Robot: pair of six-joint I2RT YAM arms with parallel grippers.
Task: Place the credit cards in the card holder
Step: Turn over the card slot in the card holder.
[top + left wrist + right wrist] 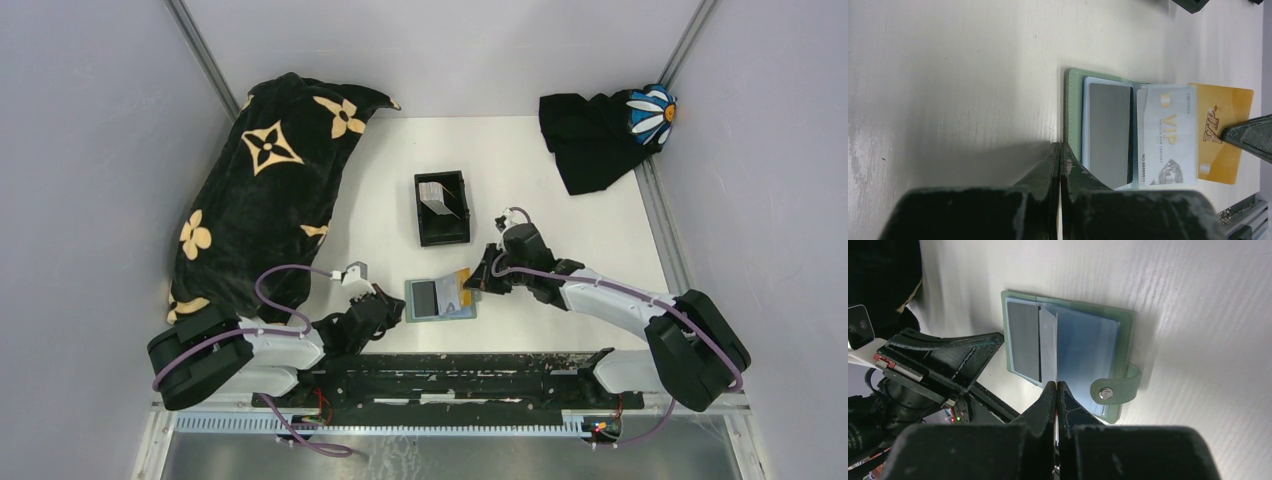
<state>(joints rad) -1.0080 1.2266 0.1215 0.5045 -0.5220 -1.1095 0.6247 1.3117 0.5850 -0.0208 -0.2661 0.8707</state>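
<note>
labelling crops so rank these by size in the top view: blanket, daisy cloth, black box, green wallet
1. blanket
2. daisy cloth
3. black box and wallet: they look about alike, so they are not ranked against each other

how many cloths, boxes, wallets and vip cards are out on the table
cloths: 2, flowered blanket, daisy cloth
black box: 1
green wallet: 1
vip cards: 2, gold vip card, white vip card
total: 6
</note>
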